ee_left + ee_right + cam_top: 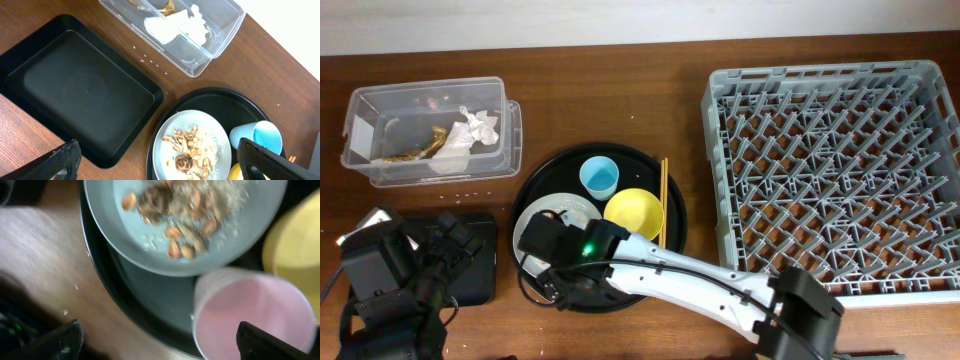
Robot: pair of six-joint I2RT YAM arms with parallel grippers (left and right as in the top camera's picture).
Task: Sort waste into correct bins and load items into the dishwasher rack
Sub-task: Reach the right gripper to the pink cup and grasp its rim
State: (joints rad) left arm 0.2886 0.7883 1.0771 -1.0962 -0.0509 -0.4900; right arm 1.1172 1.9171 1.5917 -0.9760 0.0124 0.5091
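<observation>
The pale grey plate (555, 208) with tan food scraps (187, 147) sits on the round black tray's left side. The light-blue cup (599, 177), yellow bowl (634, 214) and chopsticks (663, 195) sit on that tray too. The clear box (420, 178) holds a white napkin (478, 125) and brown scraps (430, 145). My right gripper (160, 345) is open, low over the tray's front edge. The pink cup (250, 315) stands by its right finger, hidden under the arm in the overhead view. My left gripper (162, 167) is open and empty above the shallow black tray (80, 90).
The dishwasher rack (720, 150) stands empty at the right. The round black tray (545, 175) is in the middle. My right arm crosses the table's front from lower right to the tray. The clear box lies at the back left.
</observation>
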